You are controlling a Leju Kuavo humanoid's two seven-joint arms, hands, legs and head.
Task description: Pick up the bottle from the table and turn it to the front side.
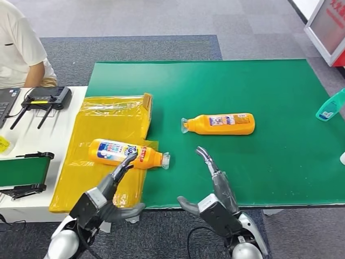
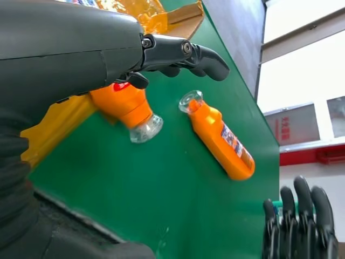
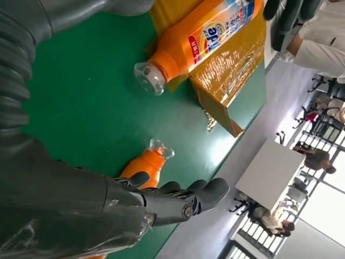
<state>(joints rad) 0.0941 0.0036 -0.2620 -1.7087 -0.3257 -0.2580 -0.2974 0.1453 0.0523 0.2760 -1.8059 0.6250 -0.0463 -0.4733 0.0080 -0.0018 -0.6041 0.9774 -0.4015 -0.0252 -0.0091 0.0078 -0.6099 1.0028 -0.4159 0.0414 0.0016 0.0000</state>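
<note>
Two orange bottles with clear caps lie on their sides. One bottle (image 1: pixel 128 152) rests on yellow-taped cardboard at the green mat's left edge, its colourful label up; it also appears close up (image 2: pixel 126 105) (image 3: pixel 195 43). The other bottle (image 1: pixel 221 123) lies farther out on the mat (image 2: pixel 219 137), its neck visible past the fingers (image 3: pixel 148 162). My left hand (image 1: pixel 111 189) hovers open just short of the near bottle, fingers stretched toward it. My right hand (image 1: pixel 213 189) is open near the table's front edge, fingers pointing at the far bottle.
The green mat (image 1: pixel 264 91) covers the table. A teal bottle (image 1: pixel 330 106) lies at its right edge. A white side table on the left carries a black controller (image 1: pixel 47 98) and a small green conveyor (image 1: pixel 22 171). A person in white sits at the far left (image 1: pixel 20 48).
</note>
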